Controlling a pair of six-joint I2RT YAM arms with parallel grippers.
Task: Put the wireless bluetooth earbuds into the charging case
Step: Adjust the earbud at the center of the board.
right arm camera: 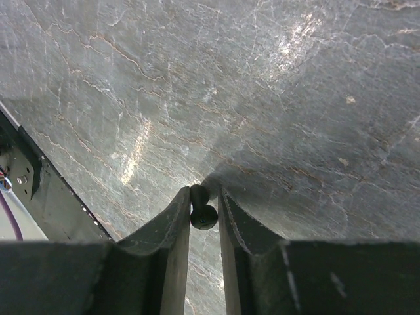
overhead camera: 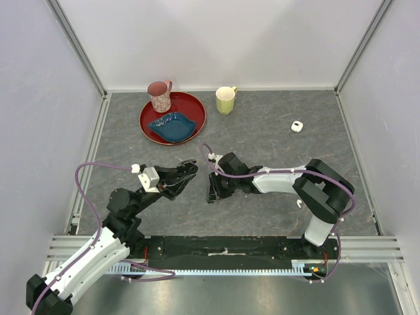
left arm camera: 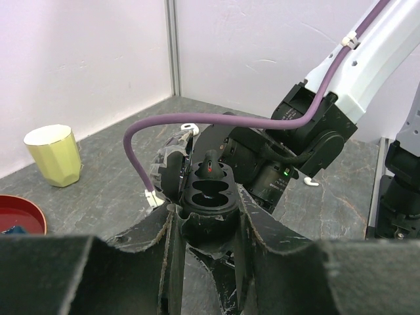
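My left gripper (overhead camera: pixel 190 169) (left arm camera: pixel 209 207) is shut on a black charging case (left arm camera: pixel 209 190). The case is open, showing two oval sockets and a small red light. My right gripper (overhead camera: pixel 213 193) (right arm camera: pixel 203 190) points down at the table just right of the case. A tiny dark earbud (right arm camera: pixel 203 213) sits between its narrowly parted jaws. It touches the left finger (right arm camera: pixel 172 220), and a sliver of gap shows on the right side. A white earbud (overhead camera: pixel 300 204) (left arm camera: pixel 311 182) lies on the table by the right arm. A small white case (overhead camera: pixel 296 126) sits at the far right.
A red plate (overhead camera: pixel 147 125) (left arm camera: pixel 20 213) holding a blue dish (overhead camera: pixel 172 123) sits at the back left, with a pink mug (overhead camera: pixel 159 96) on its far rim. A yellow mug (overhead camera: pixel 226 100) (left arm camera: pixel 54 154) stands at the back centre. Walls close in three sides.
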